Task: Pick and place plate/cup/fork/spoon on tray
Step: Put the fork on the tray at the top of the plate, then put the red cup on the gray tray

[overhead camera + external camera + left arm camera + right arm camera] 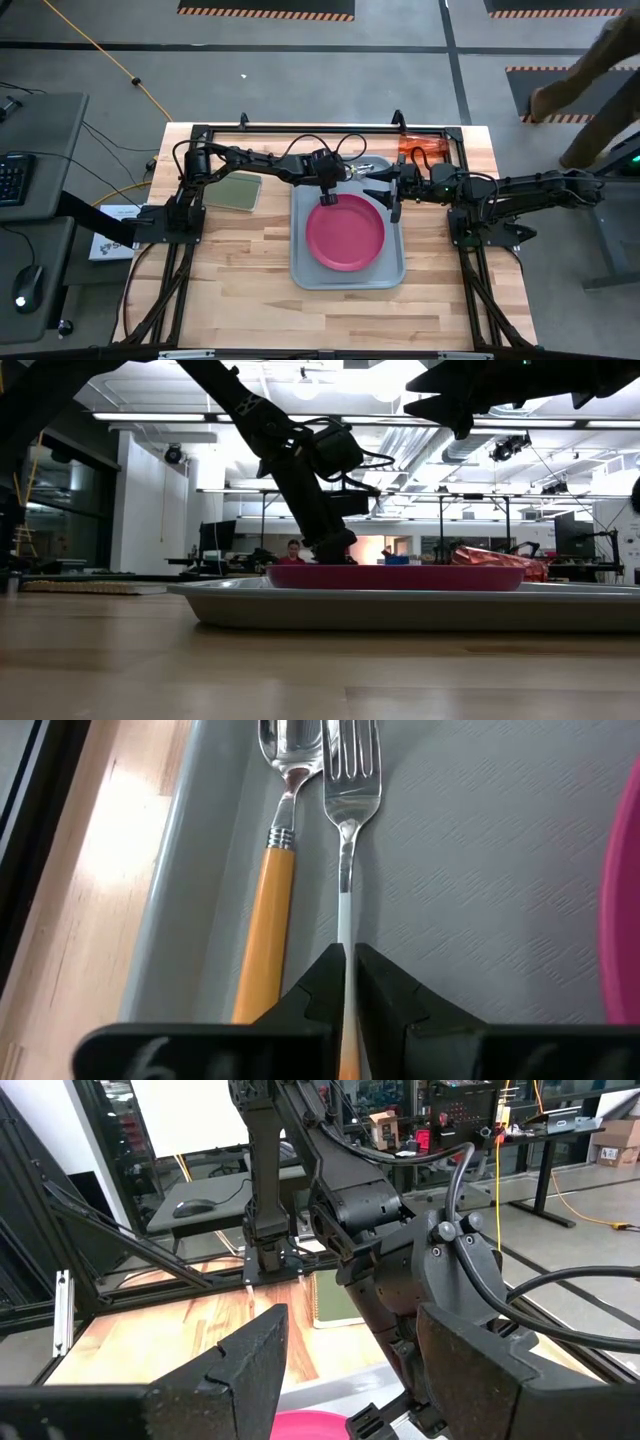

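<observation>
A pale wooden desk stands on a grey floor with striped mats, and a person walks at the far right edge of the room. On the desk lies the grey-blue tray, with the pink plate resting flat in its middle. Along the tray's far rim lie a spoon with an orange handle and a fork, side by side and nearly touching, heads pointing the same way. The left tool is low over the tray beside the plate, its fingers clenched on the fork's thin handle. The right tool hangs above the tray's far right part, fingers spread apart and holding nothing. The red-orange plastic bag lies on the desk beyond the tray, behind the right arm. A dark green pad sits left of the tray.
</observation>
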Tool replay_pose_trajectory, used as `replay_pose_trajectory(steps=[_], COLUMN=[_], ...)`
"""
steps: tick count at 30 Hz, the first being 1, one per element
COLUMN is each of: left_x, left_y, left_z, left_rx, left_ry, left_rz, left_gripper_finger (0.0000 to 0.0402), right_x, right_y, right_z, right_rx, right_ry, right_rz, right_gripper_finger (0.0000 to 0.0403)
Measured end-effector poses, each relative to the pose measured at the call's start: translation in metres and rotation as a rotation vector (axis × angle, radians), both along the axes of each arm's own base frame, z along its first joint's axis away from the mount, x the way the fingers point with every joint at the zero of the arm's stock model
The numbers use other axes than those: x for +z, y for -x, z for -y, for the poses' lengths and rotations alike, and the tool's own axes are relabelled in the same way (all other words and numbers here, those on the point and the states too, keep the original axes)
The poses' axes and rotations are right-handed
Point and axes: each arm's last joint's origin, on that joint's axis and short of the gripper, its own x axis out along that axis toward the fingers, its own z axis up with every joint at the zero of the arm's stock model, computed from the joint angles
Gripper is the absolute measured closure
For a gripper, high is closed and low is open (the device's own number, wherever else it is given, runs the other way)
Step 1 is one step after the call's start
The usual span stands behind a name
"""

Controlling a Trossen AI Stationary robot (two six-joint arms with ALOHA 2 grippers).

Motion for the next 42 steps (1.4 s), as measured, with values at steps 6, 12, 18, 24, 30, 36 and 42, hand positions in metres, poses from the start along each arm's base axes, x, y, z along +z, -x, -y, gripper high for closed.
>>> replay_pose_trajectory(steps=[6, 12, 18, 24, 30, 36, 42], left_x=[0.000, 0.001, 0.000, 0.024, 0.098, 0.162, 0.163], left_y=[0.000, 0.001, 0.004, 0.016, 0.044, 0.085, 0.129], left_z=[0.000, -0.001, -0.005, -0.009, -0.013, -0.009, 0.011], left_rx=[0.001, 0.012, 0.026, 0.054, 0.152, 0.209, 0.125], left_ry=[0.000, -0.015, -0.015, -0.050, -0.052, 0.035, 0.051], left_rz=[-0.001, -0.009, -0.028, -0.111, 0.006, 0.271, 0.572], left_gripper_finger=[0.0340, 0.0272, 0.0231, 0.0226, 0.0229, 0.0229, 0.0230], right_x=[0.000, 0.000, 0.000, -0.001, -0.001, -0.005, -0.006], right_y=[0.000, 0.000, 0.000, 0.000, 0.000, 0.000, 0.000], right_z=[0.000, 0.000, 0.000, 0.000, 0.000, 0.000, 0.000], right_rx=[0.000, 0.000, 0.000, 0.000, 0.000, -0.002, -0.001], right_ry=[0.000, 0.000, 0.000, 0.000, -0.001, -0.020, -0.020], right_rz=[0.000, 0.000, -0.003, -0.004, -0.014, -0.044, -0.055], right_gripper_finger=[0.0188, 0.0188, 0.0188, 0.0188, 0.0188, 0.0188, 0.0188])
